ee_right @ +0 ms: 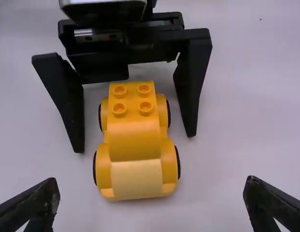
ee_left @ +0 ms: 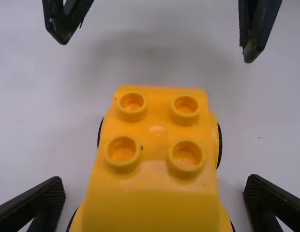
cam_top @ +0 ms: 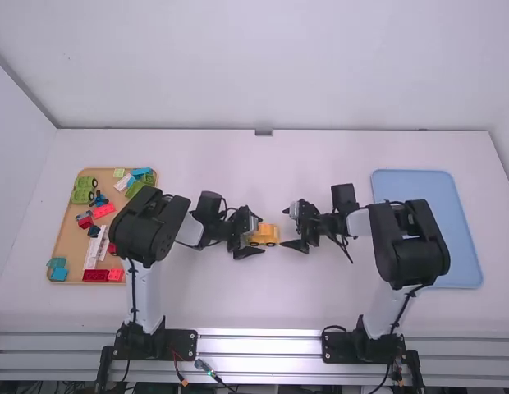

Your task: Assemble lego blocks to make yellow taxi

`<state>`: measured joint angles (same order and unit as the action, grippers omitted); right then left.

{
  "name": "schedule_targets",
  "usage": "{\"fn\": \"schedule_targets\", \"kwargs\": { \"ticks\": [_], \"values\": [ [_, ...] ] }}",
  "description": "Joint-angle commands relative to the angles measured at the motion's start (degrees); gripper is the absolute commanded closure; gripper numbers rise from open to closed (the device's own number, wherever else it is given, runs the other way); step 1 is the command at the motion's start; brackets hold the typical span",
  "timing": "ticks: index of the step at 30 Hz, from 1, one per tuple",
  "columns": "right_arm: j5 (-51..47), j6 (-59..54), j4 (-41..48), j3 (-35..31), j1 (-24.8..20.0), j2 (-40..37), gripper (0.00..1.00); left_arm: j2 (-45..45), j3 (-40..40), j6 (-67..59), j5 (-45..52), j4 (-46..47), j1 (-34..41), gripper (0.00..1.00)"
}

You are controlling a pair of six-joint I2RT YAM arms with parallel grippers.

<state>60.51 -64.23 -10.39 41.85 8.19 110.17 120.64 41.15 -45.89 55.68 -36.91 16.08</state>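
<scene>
Left arm [cam_top: 156, 226] and right arm [cam_top: 409, 238] bend inward, wrist tilt hard to judge. Left gripper [cam_top: 259, 236]: fingers apart, astride the yellow block car [cam_top: 263, 235] on the white table [cam_top: 263, 295]. Right gripper [cam_top: 284, 227]: fingers apart, facing it.

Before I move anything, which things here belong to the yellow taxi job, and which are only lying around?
For the job:
yellow car
left jaws, open, one on each side of it
right jaws, open, facing it

Probably only lying around:
tan tray
green wheeled piece on it
red blocks on it
blue tray
</scene>
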Motion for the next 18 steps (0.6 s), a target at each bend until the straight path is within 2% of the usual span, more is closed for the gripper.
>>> {"fn": "schedule_targets", "kwargs": {
  "ticks": [1,6,10,18],
  "values": [
    [1.27,5.09,-5.03,-3.08,0.74,-0.74,0.01,-0.63,-0.55,2.01,-1.38,1.7,0.44,0.01],
    [0.74,15.1,-22.51,-6.6,3.17,3.39,0.01,-5.84,-0.52,1.9,-5.95,8.31,0.42,0.01],
    [1.38,21.92,-31.39,-5.29,4.96,8.63,0.01,-12.57,-0.55,-2.47,-6.64,17.62,0.37,0.01],
    [3.65,24.96,-31.52,2.01,9.31,14.99,0.01,-24.52,-0.61,-4.07,-11.28,29.0,-0.76,0.01]
  ]
}}
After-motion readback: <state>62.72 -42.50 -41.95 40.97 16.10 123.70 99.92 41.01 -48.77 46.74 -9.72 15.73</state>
